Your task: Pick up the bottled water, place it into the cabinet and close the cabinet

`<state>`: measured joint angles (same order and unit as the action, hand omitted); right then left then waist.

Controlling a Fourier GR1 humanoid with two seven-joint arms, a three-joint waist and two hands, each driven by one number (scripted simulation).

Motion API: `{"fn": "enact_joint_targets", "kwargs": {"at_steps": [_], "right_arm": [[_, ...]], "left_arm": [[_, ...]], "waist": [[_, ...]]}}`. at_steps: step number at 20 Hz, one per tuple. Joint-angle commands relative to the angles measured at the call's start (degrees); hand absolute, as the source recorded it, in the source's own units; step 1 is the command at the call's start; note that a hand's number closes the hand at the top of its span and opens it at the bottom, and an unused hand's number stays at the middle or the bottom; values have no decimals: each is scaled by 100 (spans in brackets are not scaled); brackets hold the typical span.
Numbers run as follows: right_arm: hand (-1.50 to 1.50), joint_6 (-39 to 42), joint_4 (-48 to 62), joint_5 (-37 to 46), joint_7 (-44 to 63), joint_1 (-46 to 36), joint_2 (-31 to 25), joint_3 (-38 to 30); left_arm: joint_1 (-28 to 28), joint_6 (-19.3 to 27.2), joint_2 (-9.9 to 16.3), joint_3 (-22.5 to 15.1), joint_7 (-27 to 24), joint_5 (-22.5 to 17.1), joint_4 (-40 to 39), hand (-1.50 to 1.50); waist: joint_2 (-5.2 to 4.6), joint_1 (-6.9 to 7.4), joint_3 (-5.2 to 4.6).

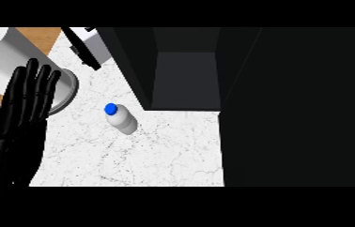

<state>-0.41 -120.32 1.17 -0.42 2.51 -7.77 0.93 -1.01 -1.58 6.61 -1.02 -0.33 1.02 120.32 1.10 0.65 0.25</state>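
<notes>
My left hand [26, 106] stood at the left edge of the view, fingers straight and pointing up, open and holding nothing. It rested there over a tall grey cylinder on a round base; part of it was hidden behind my hand, and I could not tell what it was. Above that, at the top left, lay a strip of wooden surface [38, 37] and a white object with a black edge [88, 48], too cut off to name.

To the right of my hand, well apart from it, the bottled water [120, 118] stood on the white marbled counter [139, 160], its blue cap [110, 109] toward me and its body pale and whitish. I could read no label or writing on it.

Further right stood the dark cabinet [184, 76], open, its inside a grey recess just beyond the bottle. A large black panel [288, 109], likely its door, filled the right side. My right hand did not show.
</notes>
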Motion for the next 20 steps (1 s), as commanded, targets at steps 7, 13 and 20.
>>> {"fn": "enact_joint_targets", "kwargs": {"at_steps": [7, 13, 20], "right_arm": [[-150, 576, -564, -545, 218, 758, 203, 827], [-150, 551, -1684, -755, 1183, 970, 141, 1159], [-150, 477, -2648, -1070, 2057, 1080, -63, 878]], "left_arm": [[299, 2005, -644, -373, 941, 67, 268, -150], [132, 3290, -656, -1540, 1566, 777, 664, -150], [-415, 4210, -660, -2482, 3132, 2308, 1218, -150]], "waist": [[-77, -75, -34], [-91, -102, -23], [-92, -85, -19]]}}
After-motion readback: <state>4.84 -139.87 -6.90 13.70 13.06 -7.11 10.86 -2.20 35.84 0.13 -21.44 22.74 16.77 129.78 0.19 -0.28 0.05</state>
